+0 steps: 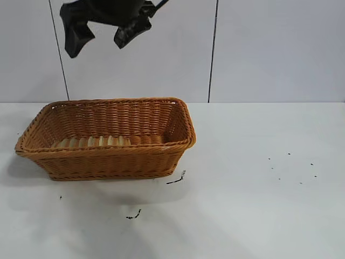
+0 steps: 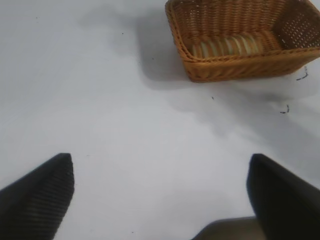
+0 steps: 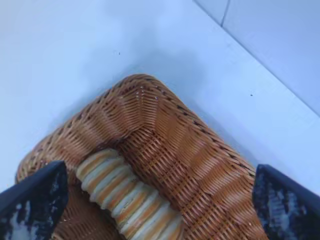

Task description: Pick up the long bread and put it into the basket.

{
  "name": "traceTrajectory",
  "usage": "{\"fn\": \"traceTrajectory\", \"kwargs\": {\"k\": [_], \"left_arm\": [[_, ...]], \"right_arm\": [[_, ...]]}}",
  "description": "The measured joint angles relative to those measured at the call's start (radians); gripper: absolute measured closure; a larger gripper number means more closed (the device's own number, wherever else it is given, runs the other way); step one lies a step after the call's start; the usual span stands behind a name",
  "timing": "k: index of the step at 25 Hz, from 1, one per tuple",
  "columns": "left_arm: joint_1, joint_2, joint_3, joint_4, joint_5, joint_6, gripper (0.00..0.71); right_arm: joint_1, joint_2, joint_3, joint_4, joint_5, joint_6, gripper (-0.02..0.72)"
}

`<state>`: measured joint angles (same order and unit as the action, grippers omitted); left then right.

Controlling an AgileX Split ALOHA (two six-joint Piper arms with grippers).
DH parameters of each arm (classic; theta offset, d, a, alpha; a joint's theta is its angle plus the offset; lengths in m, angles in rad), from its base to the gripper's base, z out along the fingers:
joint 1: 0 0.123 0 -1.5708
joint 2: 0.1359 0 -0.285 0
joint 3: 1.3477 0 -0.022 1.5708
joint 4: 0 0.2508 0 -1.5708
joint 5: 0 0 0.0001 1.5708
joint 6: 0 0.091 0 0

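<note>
The long bread (image 1: 94, 142) lies inside the basket (image 1: 108, 164), along its near long wall toward the left end. My right gripper (image 1: 97, 46) hangs open and empty high above the basket's left half. In the right wrist view the bread (image 3: 127, 197) lies below, between the gripper's (image 3: 157, 170) spread fingers, against the basket wall (image 3: 200, 165). My left gripper (image 2: 160, 160) is open and empty over bare table, far from the basket (image 2: 240, 67). The bread (image 2: 227, 46) shows inside it. The left gripper is out of the exterior view.
The basket stands on a white table (image 1: 259, 205) in front of a panelled wall. Small dark scraps (image 1: 177, 179) lie on the table in front of the basket's right end, and fine specks (image 1: 291, 167) lie at the right.
</note>
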<state>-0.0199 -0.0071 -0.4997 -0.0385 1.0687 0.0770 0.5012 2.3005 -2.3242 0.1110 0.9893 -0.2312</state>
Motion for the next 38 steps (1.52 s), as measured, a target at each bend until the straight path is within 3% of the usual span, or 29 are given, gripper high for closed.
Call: {"fn": "traceTrajectory", "kwargs": {"k": [3, 7, 14, 20, 26, 32, 38], "left_arm": [[0.0, 0.0, 0.0, 0.0, 0.0, 0.0, 0.018], [0.0, 0.0, 0.0, 0.0, 0.0, 0.0, 0.018], [0.0, 0.0, 0.0, 0.0, 0.0, 0.0, 0.018], [0.0, 0.0, 0.0, 0.0, 0.0, 0.0, 0.018], [0.0, 0.0, 0.0, 0.0, 0.0, 0.0, 0.018], [0.0, 0.0, 0.0, 0.0, 0.0, 0.0, 0.018], [0.0, 0.0, 0.0, 0.0, 0.0, 0.0, 0.018]], "right_arm": [[-0.1, 0.0, 0.0, -0.058, 0.011, 0.03, 0.014], [-0.238, 0.0, 0.0, -0.085, 0.041, 0.055, 0.014], [-0.407, 0.0, 0.0, -0.061, 0.123, 0.07, 0.014], [-0.439, -0.019, 0.0, -0.045, 0.219, 0.082, 0.014], [-0.439, -0.122, 0.077, -0.045, 0.225, 0.114, 0.014], [-0.439, -0.355, 0.329, -0.063, 0.225, 0.116, 0.014], [-0.439, -0.705, 0.693, -0.065, 0.226, 0.137, 0.014]]}}
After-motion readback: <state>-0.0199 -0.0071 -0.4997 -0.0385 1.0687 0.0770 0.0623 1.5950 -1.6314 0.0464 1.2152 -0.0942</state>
